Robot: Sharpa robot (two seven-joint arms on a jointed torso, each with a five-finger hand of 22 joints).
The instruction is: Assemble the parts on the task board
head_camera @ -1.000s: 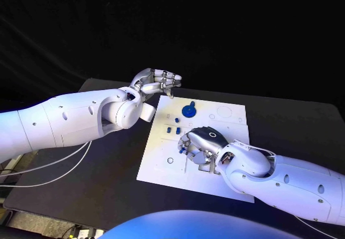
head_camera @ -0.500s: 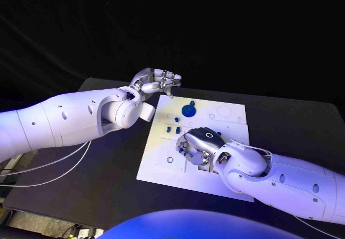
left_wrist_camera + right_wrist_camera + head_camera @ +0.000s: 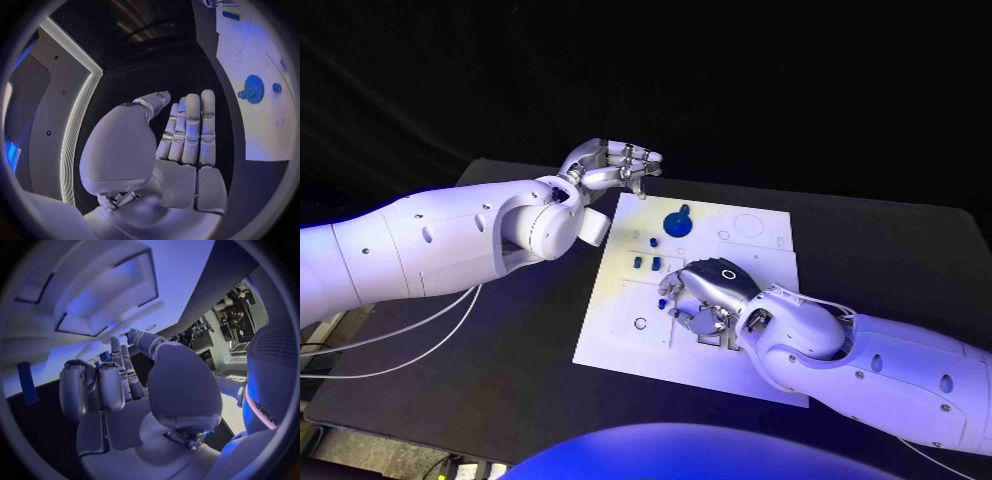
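The white task board lies in the middle of the table. A blue gear sits near its far edge, with small blue parts just in front of it. My right hand hovers low over the board's middle, fingers curled down. In the right wrist view, a small blue part stands on the board, just off this hand's fingertips. My left hand hangs beyond the board's far left corner. In the left wrist view its fingers stand straight and hold nothing, beside the gear.
The black table reaches out on all sides of the board. White cables hang under my left arm at the table's left front. Another blue part lies by the board's rectangular recesses.
My right hand has turned a little and shifted slightly over the board's middle. The left hand has stayed where it was.
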